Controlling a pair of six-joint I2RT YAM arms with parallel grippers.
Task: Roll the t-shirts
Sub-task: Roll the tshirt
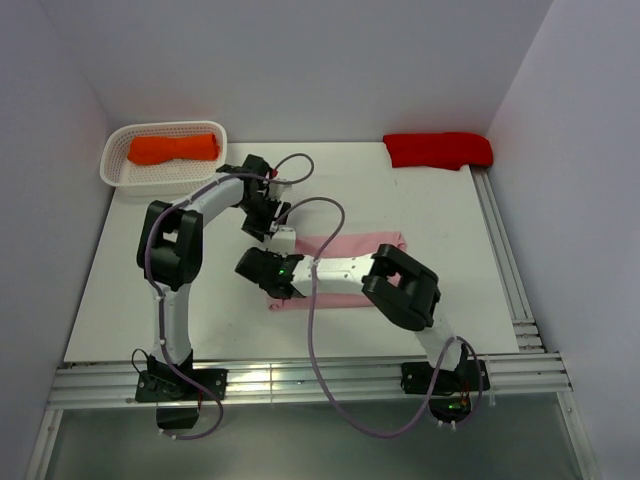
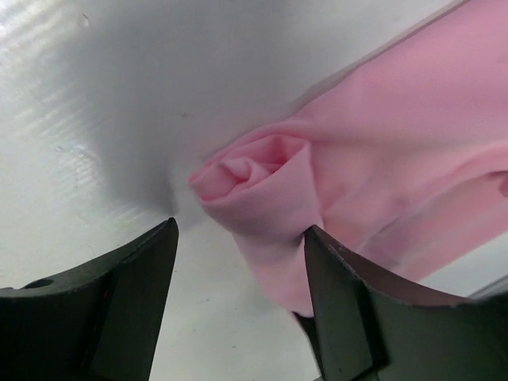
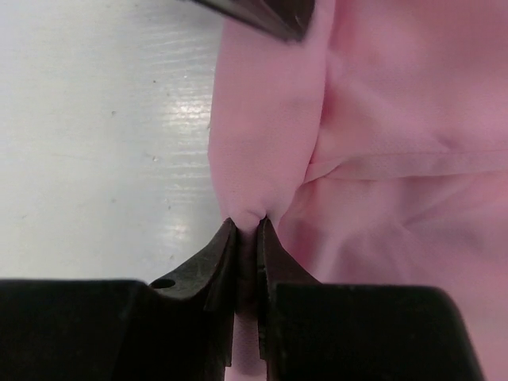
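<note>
On the white table [image 1: 450, 290] I see the light pink t-shirt [image 1: 350, 243] at frame centre, the red bundle [image 1: 437, 150] upper right, the orange bundle [image 1: 172, 149] upper left, my right gripper [image 3: 248, 226] pinching the pink edge, my left gripper [image 2: 238, 238] spread beside its rolled end.

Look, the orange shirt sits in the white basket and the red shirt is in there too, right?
No, only the orange shirt sits in the white basket. The red shirt lies on the table, far right, as the top view shows.
</note>
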